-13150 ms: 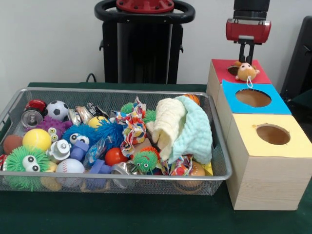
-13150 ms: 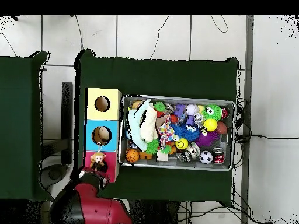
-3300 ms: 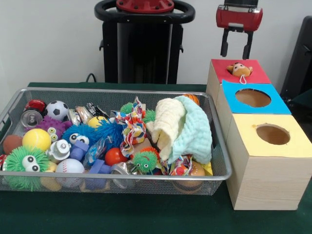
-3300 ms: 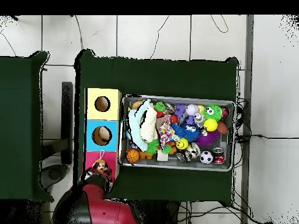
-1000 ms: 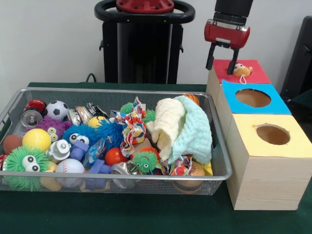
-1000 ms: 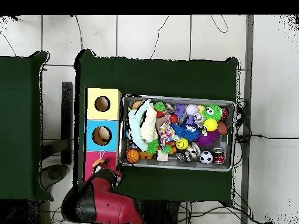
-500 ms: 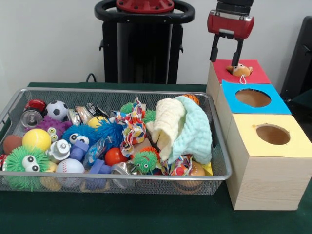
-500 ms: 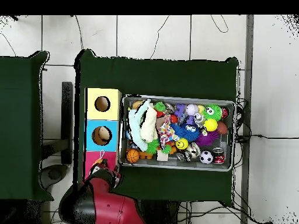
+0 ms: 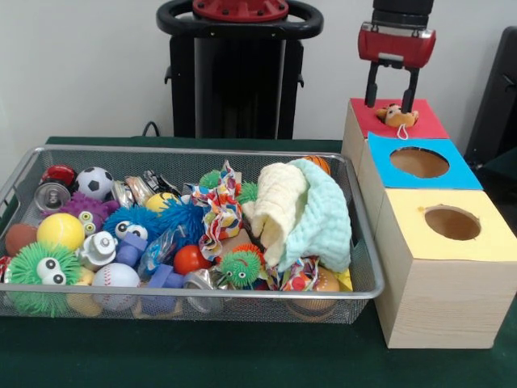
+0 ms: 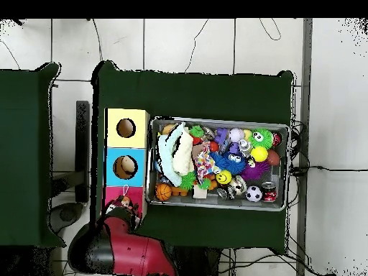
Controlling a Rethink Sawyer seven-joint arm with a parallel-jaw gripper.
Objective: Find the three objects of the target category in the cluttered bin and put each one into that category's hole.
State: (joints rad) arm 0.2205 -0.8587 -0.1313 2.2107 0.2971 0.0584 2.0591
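Hovering spread-fingered, gripper [image 9: 393, 86] just above the monkey plush [image 9: 398, 115], which lies on the red box top [image 9: 424, 121] over its hole. Next along, blue box [image 9: 420, 162] and yellow box [image 9: 452, 222], holes showing. Alongside, wire bin [image 9: 363, 267] packed with toys and cloths.

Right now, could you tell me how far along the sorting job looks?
Nothing visibly finished. Under way: a small plush monkey lies on the red box top over its hole, not dropped through, with the open pincer around it. Left: pushing it in, then searching the crowded wire bin for the others.
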